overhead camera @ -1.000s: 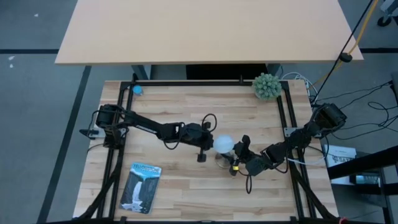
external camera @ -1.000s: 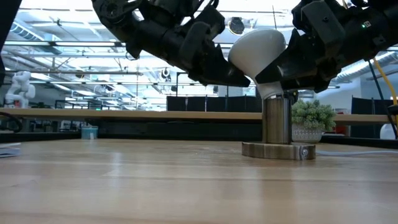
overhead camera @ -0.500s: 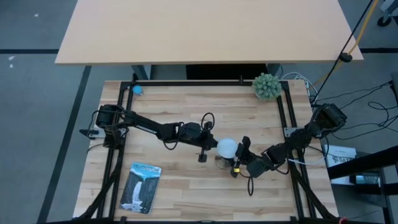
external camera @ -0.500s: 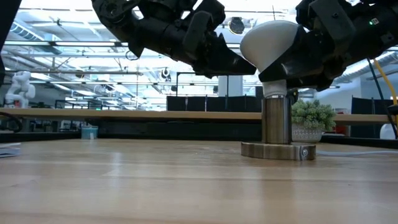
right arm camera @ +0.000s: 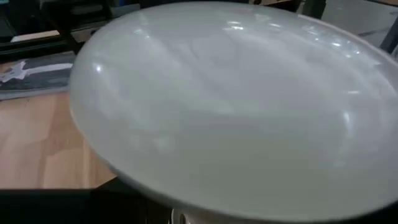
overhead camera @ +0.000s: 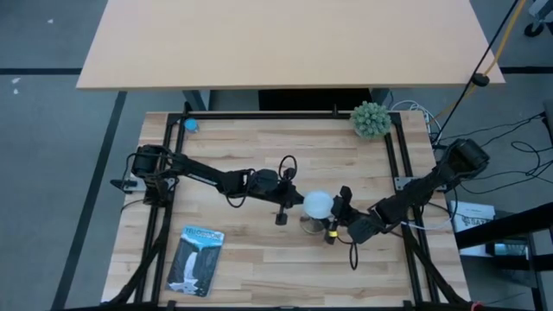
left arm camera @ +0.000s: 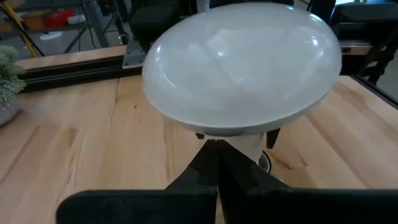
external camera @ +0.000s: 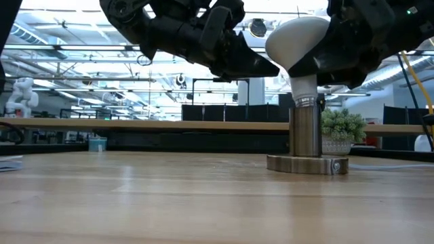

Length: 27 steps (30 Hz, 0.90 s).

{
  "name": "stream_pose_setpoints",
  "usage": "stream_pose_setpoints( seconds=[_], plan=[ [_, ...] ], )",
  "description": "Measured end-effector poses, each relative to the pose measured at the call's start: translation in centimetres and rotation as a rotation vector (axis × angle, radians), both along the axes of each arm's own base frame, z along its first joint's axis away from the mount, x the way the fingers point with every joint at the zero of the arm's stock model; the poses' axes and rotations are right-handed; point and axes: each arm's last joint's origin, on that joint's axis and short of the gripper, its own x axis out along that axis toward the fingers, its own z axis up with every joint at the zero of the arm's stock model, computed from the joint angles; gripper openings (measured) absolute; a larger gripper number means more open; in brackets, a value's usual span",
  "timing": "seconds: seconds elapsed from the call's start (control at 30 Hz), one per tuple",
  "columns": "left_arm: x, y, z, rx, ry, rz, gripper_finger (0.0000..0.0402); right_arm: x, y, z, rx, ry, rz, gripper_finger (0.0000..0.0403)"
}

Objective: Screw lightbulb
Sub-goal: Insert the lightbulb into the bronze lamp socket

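**Bulb at the socket, not yet screwed in**

Sitting tilted at the socket's mouth mid-bench, bulb (external camera: pixel 297 35) with threads showing at the neck. Gripping it from the side, right gripper (overhead camera: pixel 339 210), jaws part open below the globe. Hovering just beside, left gripper (overhead camera: pixel 282 205), jaws together. Next: straightening, then twisting down. Hiding the exact contact, dark arms in the low view; filling both wrist views, the globe.
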Motion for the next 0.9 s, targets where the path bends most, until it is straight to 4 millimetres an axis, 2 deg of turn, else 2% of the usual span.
stream_pose_setpoints(
  seconds=[0.67,0.9],
  plan=[
    [0.0,-0.2,0.0,-0.016,0.002,-0.001,0.0,-0.1,-0.3,-0.7,0.048,0.047,-0.006,0.0208],
    [0.0,-0.2,0.0,-0.016,0.002,0.0,0.0,-0.1,-0.2,-0.8,0.08,0.058,0.004,0.0243]
  ],
)
